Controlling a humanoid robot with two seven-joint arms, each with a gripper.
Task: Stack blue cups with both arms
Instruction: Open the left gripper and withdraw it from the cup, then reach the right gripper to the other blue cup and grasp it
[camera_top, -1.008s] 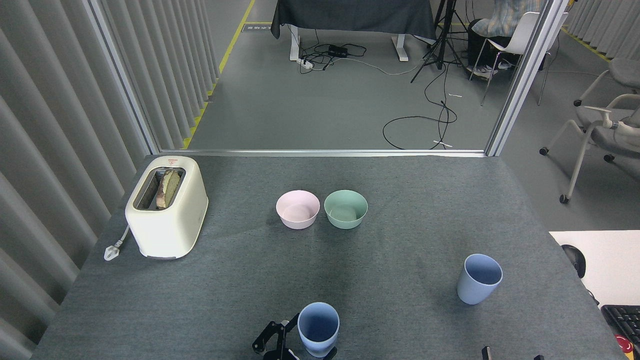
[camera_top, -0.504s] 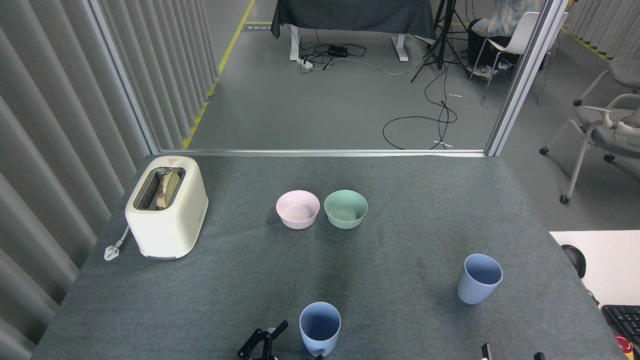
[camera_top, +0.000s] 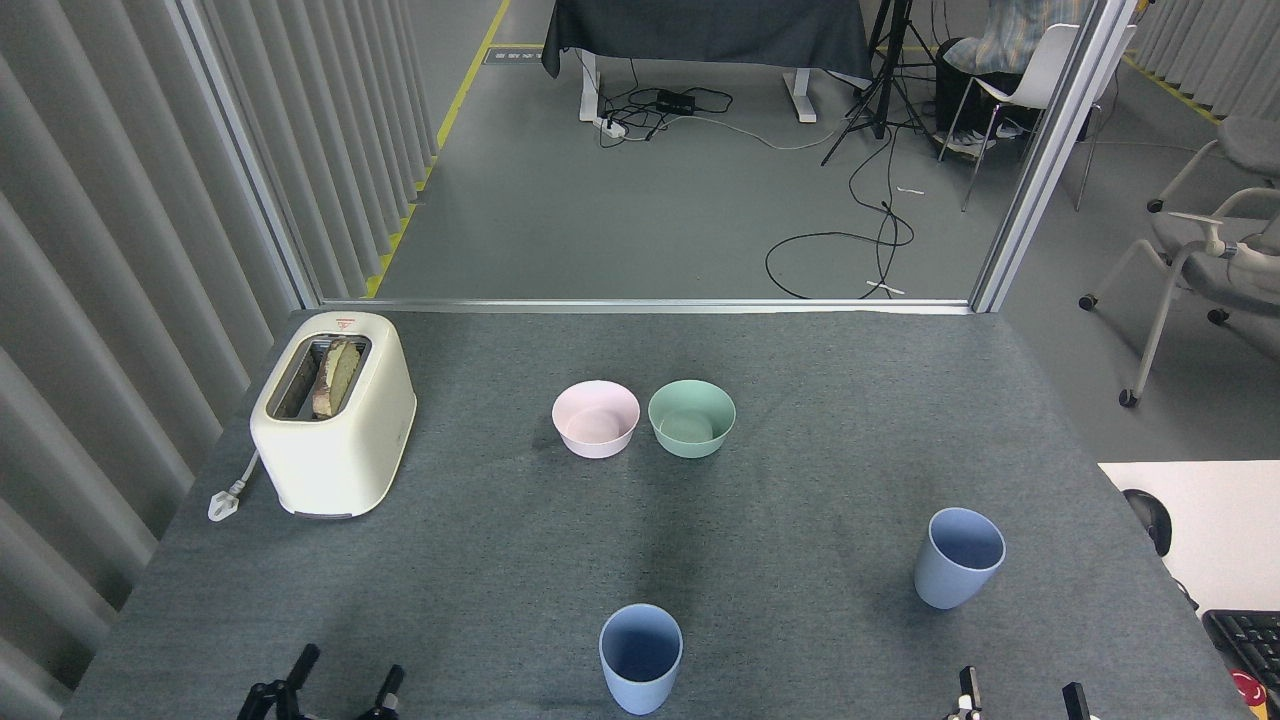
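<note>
**Blue cups stood apart, both grippers low at the near edge**

Grey felt is seen covering the table (camera_top: 500, 560), and the near blue cup (camera_top: 640, 658) is taken as the landmark: it is stood upright, mouth open, close to the table's near edge. The second blue cup (camera_top: 958, 557) is found well to its right and a little farther back, also upright, with nothing touching it. Behind the near cup, a pink bowl (camera_top: 595, 418) and a green bowl (camera_top: 691, 418) are set just beside each other. A cream toaster (camera_top: 333, 427), bread held in its slot, is placed far back to the near cup's left.

Left of that cup, the left gripper (camera_top: 335, 688) is caught at the frame's bottom, its fingers (camera_top: 302, 664) spread apart and holding nothing. Right of the cup, only the tips of the right gripper (camera_top: 1017, 696) are shown, parted and clear of both cups
</note>
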